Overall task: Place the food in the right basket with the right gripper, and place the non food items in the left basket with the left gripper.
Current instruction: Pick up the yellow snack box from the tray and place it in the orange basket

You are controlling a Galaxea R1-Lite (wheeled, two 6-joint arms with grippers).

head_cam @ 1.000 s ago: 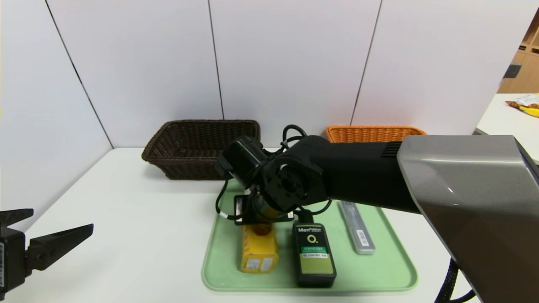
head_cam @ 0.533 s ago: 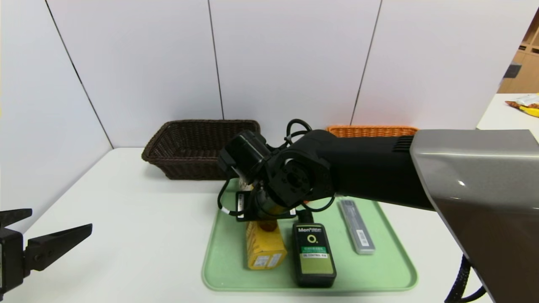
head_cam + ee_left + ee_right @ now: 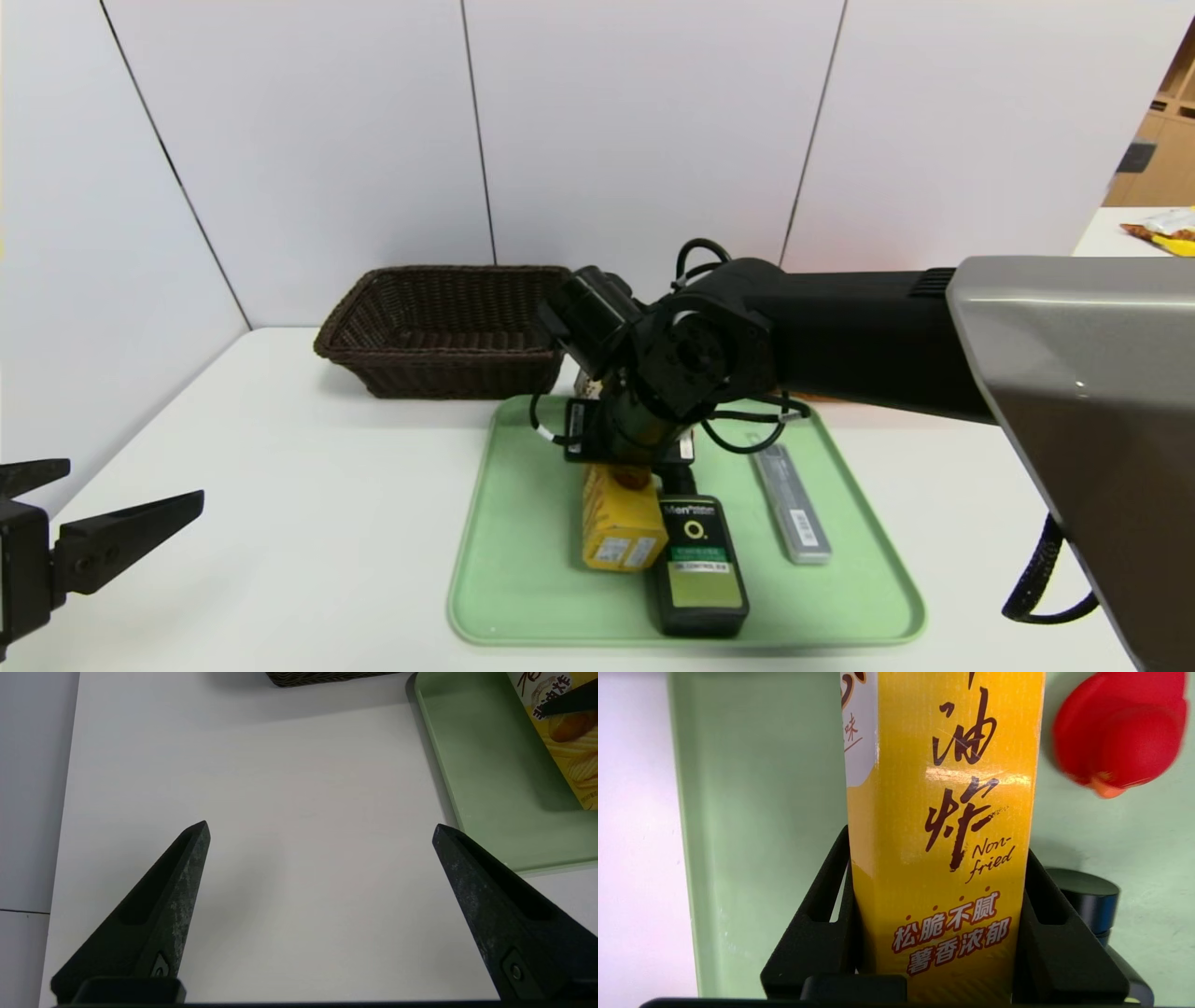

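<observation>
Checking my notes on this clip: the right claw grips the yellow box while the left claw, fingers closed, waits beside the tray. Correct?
Not quite: the left claw has its fingers wide open, as the left wrist view shows. The rest stands.

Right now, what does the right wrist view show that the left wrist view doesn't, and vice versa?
Right wrist only: red item, black-capped bottle.
Left wrist only: the dark basket's edge, left gripper open over the table.
Both: yellow box clamped in the right gripper, just one finger visible from the left wrist; green tray.
</observation>
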